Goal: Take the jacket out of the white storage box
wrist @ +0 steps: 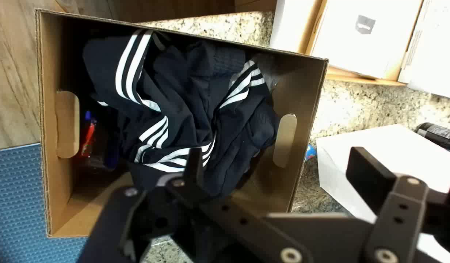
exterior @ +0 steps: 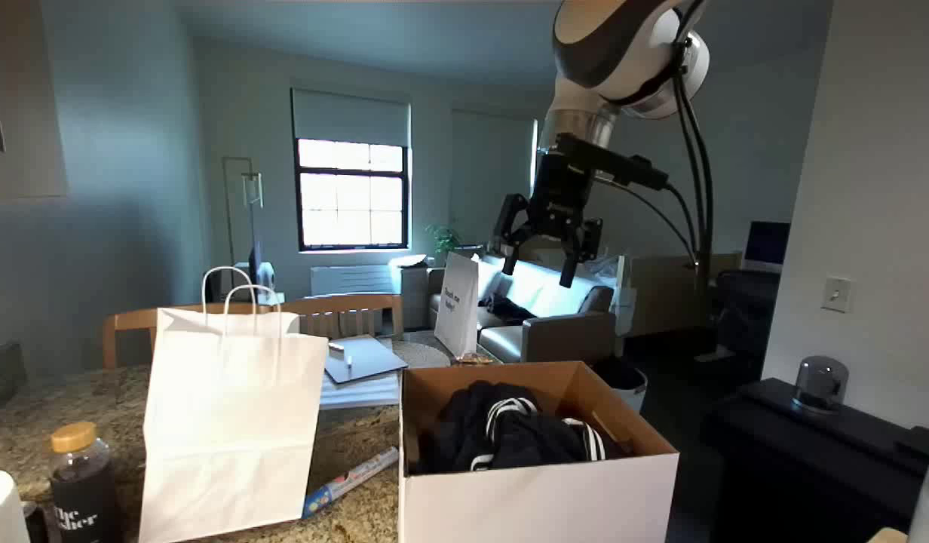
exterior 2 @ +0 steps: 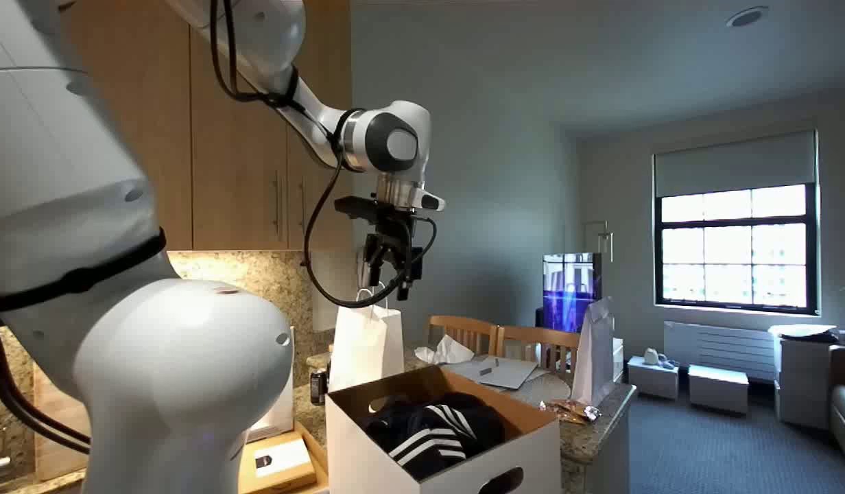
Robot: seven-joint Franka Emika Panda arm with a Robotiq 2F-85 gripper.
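The black jacket [exterior: 540, 441] with white stripes lies bunched inside the white storage box [exterior: 540, 501]. In an exterior view the jacket [exterior 2: 481, 415] fills much of the box [exterior 2: 374, 449], below its rim. In the wrist view the jacket [wrist: 190, 98] is crumpled between the box's brown inner walls [wrist: 301, 84]. My gripper [exterior: 538, 273] is raised well above the box, pointing down. It also shows in an exterior view [exterior 2: 389, 283]. In the wrist view the fingers [wrist: 281, 164] are wide apart with nothing between them. The jacket's underside is hidden.
A tall white paper bag [exterior: 231, 430] stands beside the box, with a patterned tube [exterior: 351, 481] between them. Another white bag [exterior 2: 594, 357] stands farther along the counter. A bottle [exterior: 81, 483] and a laptop [exterior: 365, 358] are on the counter. A red item [wrist: 88, 137] lies inside the box.
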